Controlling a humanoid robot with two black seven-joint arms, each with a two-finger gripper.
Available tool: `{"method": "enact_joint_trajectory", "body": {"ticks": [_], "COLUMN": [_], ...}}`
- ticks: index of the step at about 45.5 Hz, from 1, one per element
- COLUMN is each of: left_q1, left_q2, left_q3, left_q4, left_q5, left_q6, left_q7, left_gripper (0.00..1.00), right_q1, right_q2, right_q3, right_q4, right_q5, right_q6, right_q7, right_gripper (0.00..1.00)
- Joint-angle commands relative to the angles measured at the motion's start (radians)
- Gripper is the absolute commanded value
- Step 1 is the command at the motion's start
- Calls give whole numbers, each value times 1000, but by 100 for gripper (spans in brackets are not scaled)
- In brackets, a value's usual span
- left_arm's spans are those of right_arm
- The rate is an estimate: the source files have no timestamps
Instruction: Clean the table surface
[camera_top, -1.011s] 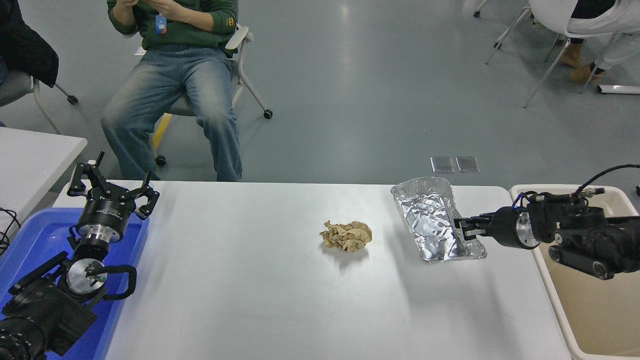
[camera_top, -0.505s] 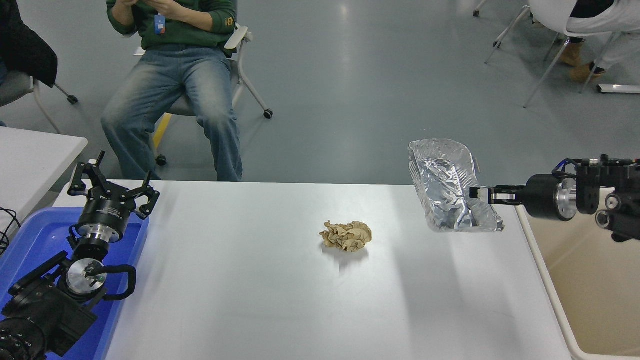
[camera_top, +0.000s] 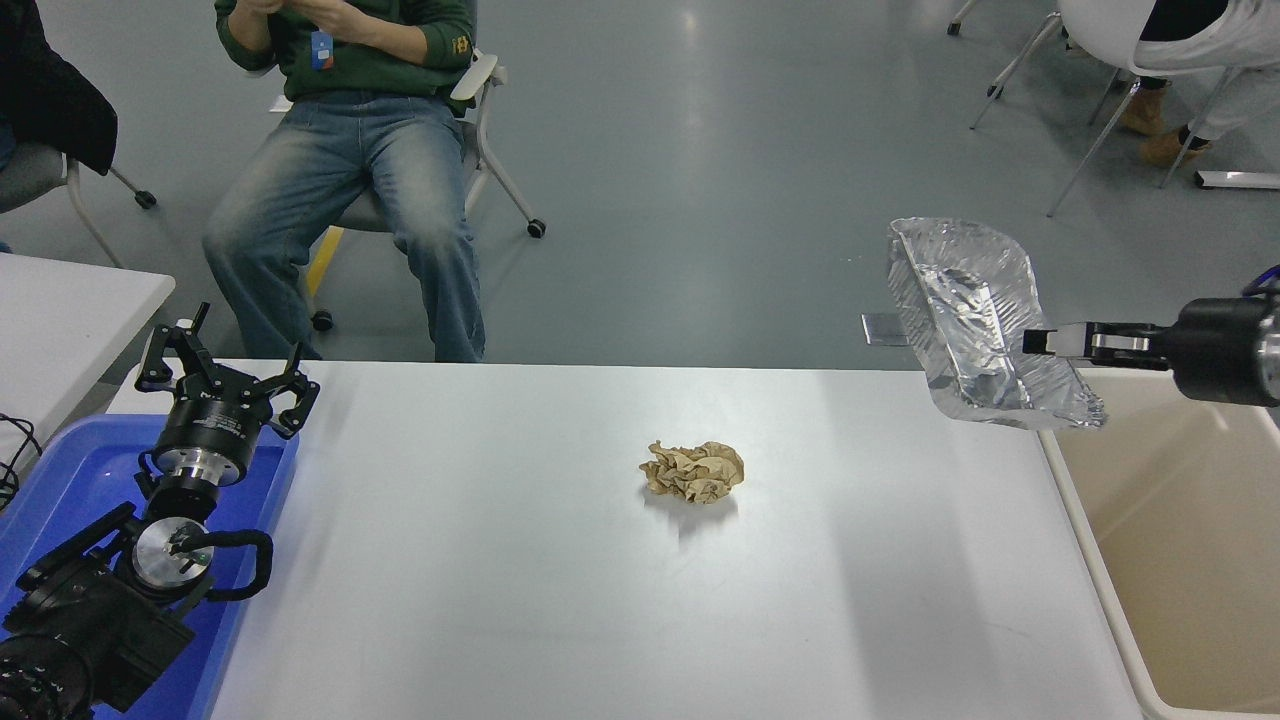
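While clamped by right gripper, foil tray aloft.

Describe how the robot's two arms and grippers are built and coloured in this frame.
The left gripper is black with several thin, angular linkage fingers on a round black body, then a bright silver collar; a black cable loops beside a silver disc on the black arm. The right gripper has slim black fingers with pale metallic parts, a smooth black cylindrical body and a silver ring at the picture's edge, with a hint of blue cable above.
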Motion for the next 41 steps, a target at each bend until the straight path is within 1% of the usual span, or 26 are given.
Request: {"method": "enact_joint_trajectory", "body": {"ticks": [1, 15, 25, 35, 41], "left_q1": [0, 0, 0, 0, 0], "left_q2": [0, 0, 0, 0, 0], "left_q3": [0, 0, 0, 0, 0], "left_q4": [0, 0, 0, 0, 0], "left_q5": [0, 0, 0, 0, 0], "left_q6": [0, 0, 0, 0, 0], "left_q7": [1, -1, 1, 1, 1], "left_gripper": [100, 100, 100, 100, 100], "right_q1": [13, 8, -61, -150, -225], "right_q2": [-101, -190, -186, -176, -124], "right_q3": [-1, -7, -11, -10, -5], "right_q4": [10, -4, -96, -228, -318], "right_q5": [-76, -93, -120, -122, -122], "right_q6": [23, 25, 23, 14, -1], "right_q7": [45, 105, 154, 168, 180], "right_gripper": [0, 0, 0, 0, 0]}}
